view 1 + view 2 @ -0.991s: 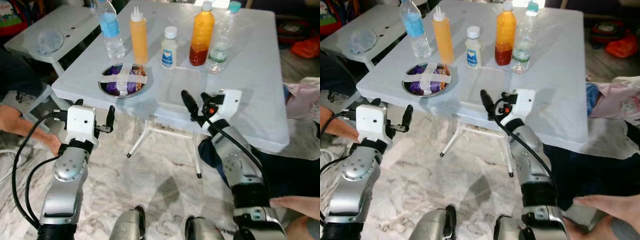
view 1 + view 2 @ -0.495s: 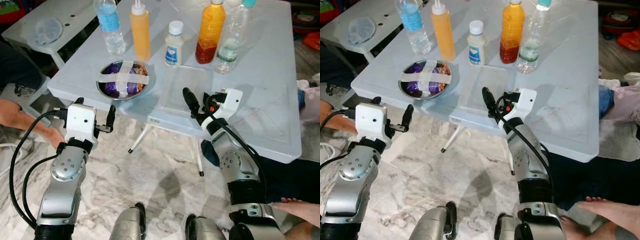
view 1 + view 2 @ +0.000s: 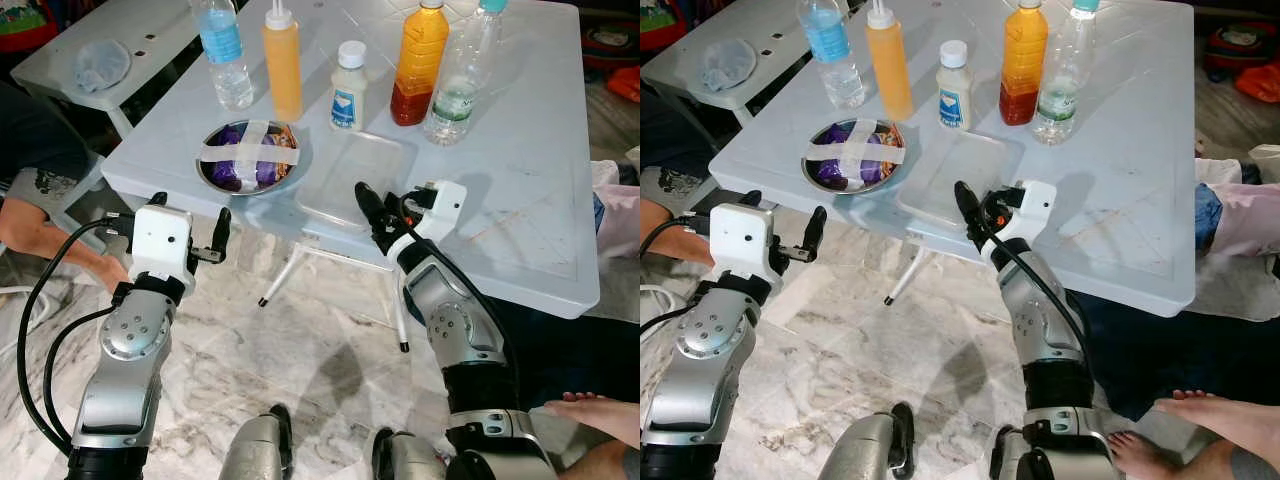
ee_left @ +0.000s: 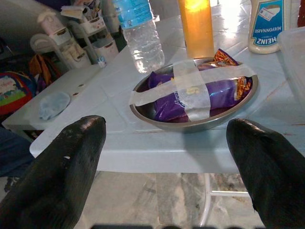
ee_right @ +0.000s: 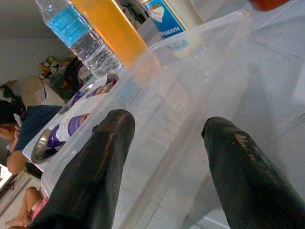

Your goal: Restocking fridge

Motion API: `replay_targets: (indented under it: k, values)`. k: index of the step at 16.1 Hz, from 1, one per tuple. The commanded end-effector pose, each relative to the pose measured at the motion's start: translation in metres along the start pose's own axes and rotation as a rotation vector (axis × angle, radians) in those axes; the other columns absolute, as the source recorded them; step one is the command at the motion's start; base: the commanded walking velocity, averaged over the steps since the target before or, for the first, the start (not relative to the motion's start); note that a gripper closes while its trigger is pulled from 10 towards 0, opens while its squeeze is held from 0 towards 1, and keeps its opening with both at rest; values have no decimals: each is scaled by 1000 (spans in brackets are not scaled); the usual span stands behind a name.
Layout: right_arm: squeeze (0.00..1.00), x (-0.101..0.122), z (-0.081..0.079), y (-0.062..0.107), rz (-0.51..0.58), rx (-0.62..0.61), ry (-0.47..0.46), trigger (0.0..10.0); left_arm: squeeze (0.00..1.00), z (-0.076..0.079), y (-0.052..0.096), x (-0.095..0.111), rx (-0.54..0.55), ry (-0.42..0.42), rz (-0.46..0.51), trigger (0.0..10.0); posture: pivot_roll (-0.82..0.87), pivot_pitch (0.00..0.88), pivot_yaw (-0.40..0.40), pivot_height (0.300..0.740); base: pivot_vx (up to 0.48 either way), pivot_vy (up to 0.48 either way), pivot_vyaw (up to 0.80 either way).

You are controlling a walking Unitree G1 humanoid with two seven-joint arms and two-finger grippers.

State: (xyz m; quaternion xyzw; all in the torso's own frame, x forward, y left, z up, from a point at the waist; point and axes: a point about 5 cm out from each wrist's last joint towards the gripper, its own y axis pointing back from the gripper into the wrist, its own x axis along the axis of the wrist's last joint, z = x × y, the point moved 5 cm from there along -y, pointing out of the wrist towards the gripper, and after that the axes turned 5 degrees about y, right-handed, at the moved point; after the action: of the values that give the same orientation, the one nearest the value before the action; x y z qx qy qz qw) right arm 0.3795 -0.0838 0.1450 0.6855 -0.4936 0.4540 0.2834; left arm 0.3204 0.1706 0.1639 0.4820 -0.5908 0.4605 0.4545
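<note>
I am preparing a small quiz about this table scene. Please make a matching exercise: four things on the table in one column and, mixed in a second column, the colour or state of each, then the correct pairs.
Things
1. squeeze bottle
2. metal bowl
3. mayonnaise bottle
4. plastic container

Descriptions
A. clear and empty, nearest the right gripper
B. white with a blue label
C. orange with a white nozzle
D. holds a purple packet under crossed tape

Pairs: 1-C, 2-D, 3-B, 4-A
</note>
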Motion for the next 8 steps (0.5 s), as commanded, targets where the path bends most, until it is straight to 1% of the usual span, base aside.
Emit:
replay_targets:
  k: [1, 3, 4, 5, 8]
  values:
    - [0, -2, -5, 0, -12, 3, -8, 10000, 0, 0, 2, 3, -3, -23, 7, 10000, 145, 190, 96, 740, 0, 0, 0]
    - [0, -6, -4, -1, -26, -29, -46, 10000, 0, 1, 1, 4, -4, -22, 11, 10000, 142, 189, 95, 740, 0, 0, 0]
    - [0, -6, -4, -1, -26, -39, -68, 7647, 0, 1, 1, 4, -4, -21, 11, 10000, 142, 190, 94, 740, 0, 0, 0]
    - [0, -10, 0, -2, -43, -73, -82, 0, 0, 2, 1, 3, -5, -20, 11, 10000, 142, 190, 93, 740, 0, 0, 0]
    - [0, -12, 0, -2, -57, -83, -118, 0, 0, 3, 1, 4, -5, -19, 12, 10000, 145, 191, 92, 740, 0, 0, 0]
